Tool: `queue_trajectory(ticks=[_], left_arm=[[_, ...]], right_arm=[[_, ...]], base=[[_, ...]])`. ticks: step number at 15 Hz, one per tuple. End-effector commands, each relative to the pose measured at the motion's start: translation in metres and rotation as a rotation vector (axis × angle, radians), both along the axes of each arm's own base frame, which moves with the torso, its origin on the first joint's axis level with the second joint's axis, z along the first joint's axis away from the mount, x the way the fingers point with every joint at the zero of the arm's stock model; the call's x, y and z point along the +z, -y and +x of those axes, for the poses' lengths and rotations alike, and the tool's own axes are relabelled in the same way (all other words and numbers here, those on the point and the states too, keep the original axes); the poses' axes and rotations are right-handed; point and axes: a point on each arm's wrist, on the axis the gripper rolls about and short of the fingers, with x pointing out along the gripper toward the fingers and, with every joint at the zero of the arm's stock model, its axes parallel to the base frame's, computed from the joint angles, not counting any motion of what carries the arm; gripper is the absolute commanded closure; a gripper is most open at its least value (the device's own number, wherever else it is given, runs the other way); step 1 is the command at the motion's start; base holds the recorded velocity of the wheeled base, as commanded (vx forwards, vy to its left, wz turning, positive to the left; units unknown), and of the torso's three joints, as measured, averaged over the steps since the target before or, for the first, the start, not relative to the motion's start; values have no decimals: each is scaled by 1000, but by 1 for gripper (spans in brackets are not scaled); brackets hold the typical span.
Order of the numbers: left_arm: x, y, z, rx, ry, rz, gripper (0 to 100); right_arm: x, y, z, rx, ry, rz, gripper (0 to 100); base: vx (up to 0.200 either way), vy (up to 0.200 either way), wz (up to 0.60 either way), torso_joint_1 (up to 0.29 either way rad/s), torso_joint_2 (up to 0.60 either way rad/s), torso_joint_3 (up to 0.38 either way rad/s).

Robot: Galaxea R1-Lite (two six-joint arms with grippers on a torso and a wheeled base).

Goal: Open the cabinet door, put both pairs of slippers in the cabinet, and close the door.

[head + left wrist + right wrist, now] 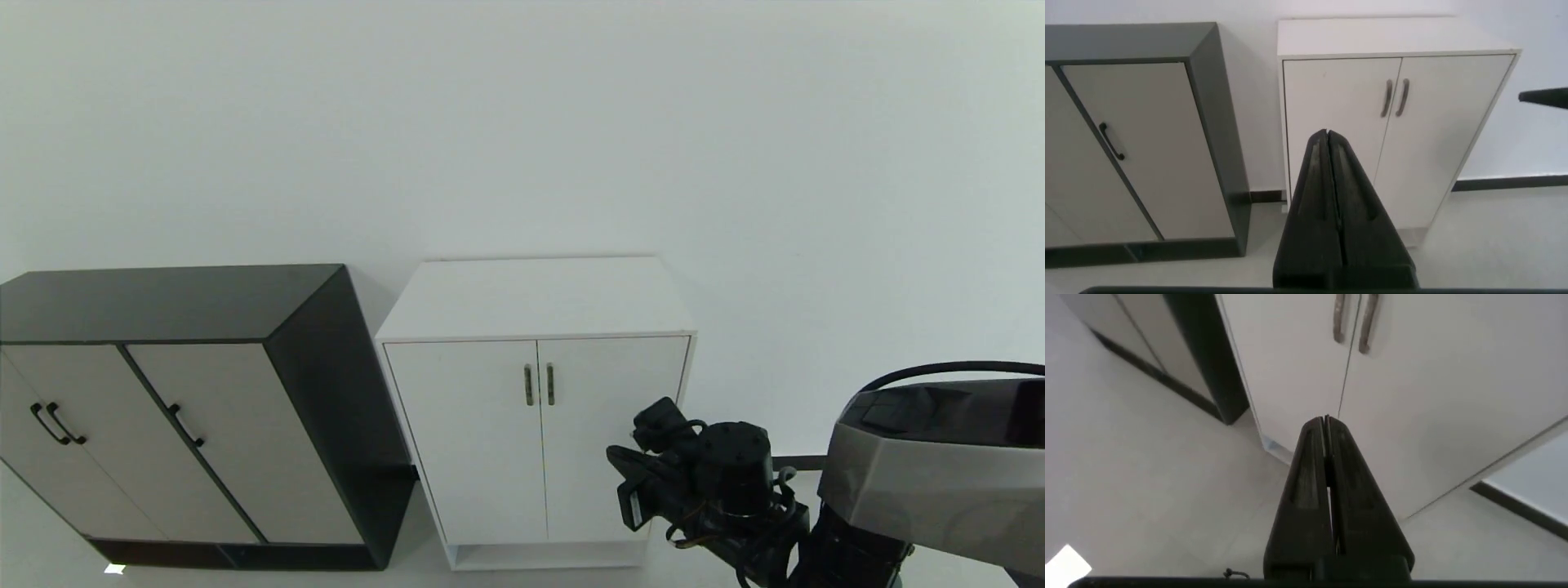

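Observation:
The white cabinet [473,441] stands against the wall with both doors closed, its two metal handles [539,385] side by side at the middle seam. My right gripper [624,478] is low in front of the right door, fingers shut with nothing in them. In the right wrist view the right gripper [1327,423] points at the door seam below the handles [1354,318], a short way off the cabinet door [1437,400]. My left gripper [1328,135] is shut and empty, farther back, facing the white cabinet [1437,131] and its handles [1395,97].
A black cabinet [245,408] with pale doors and black handles stands just left of the white one, also seen as the black cabinet [1135,139]. Light floor [1143,474] lies in front of both. A white wall [522,122] is behind them.

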Motion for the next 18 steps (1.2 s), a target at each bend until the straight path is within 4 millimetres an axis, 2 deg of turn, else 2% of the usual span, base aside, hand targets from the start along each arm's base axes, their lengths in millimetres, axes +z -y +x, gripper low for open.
queue_trajectory(ticks=[1, 3, 11, 12, 13, 15, 18], left_arm=[[0, 0, 0, 0, -1, 0, 100], [0, 0, 0, -1, -1, 1, 100], [0, 0, 0, -1, -1, 0, 100], [0, 0, 0, -1, -1, 0, 100], [0, 0, 0, -1, -1, 0, 100], [0, 0, 0, -1, -1, 0, 100], [0, 0, 0, -1, -1, 3, 100]], right_arm=[[-33, 11, -1, 12, -58, -62, 100], [-39, 15, -4, 26, -72, -66, 100], [-38, 15, -4, 22, -67, -63, 100], [-36, 15, -4, 14, -61, -61, 100], [-29, 16, -1, 0, -35, -49, 100], [6, 27, 2, -50, 36, -9, 100], [47, 58, -14, -158, 74, 0, 100]], base=[[0, 0, 0, 0, 0, 0], [100, 0, 0, 1, 1, 1], [200, 0, 0, 5, 2, 3], [0, 0, 0, 0, 0, 0], [0, 0, 0, 0, 0, 0], [0, 0, 0, 0, 0, 0], [0, 0, 0, 0, 0, 0]])
